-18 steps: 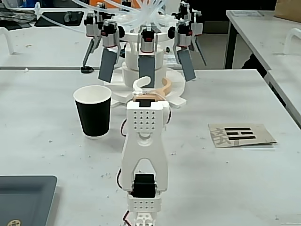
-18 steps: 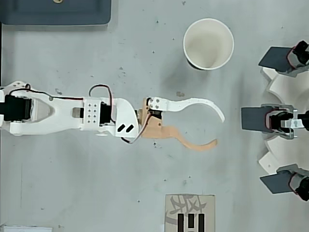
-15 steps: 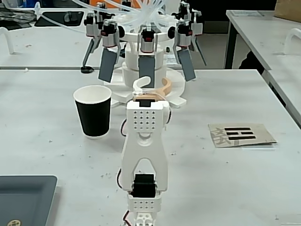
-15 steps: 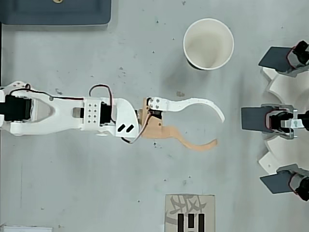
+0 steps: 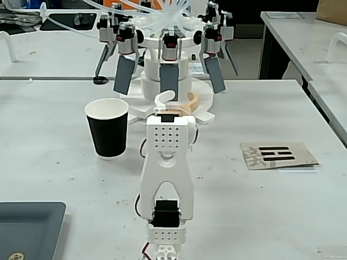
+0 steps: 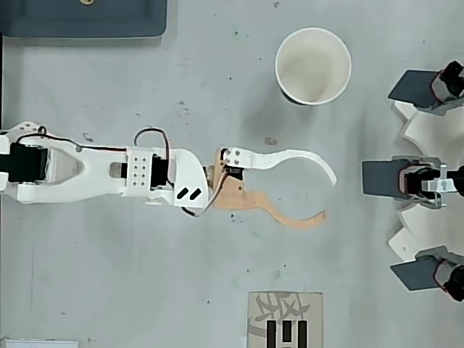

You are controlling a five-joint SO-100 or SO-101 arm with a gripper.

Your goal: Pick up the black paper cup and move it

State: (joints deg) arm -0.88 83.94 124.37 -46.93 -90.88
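Note:
The black paper cup (image 5: 108, 135) stands upright on the grey table, left of the arm in the fixed view. From overhead only its white rim and white inside (image 6: 313, 65) show, at upper centre-right. My gripper (image 6: 328, 197) is open, its white finger and orange finger curving apart with nothing between them. It sits well clear of the cup, below it in the overhead view. In the fixed view the gripper (image 5: 174, 100) shows just past the white arm, to the right of the cup.
A white device with several dark paddles (image 6: 406, 177) stands just beyond the fingertips; the same device (image 5: 168, 76) rises behind the arm. A dark tray (image 6: 83, 18) lies at top left overhead. A printed card (image 5: 277, 155) lies on the table at right.
The white finger has not swung outward toward the cup, and the gap is the same. Arm and cup stay put.

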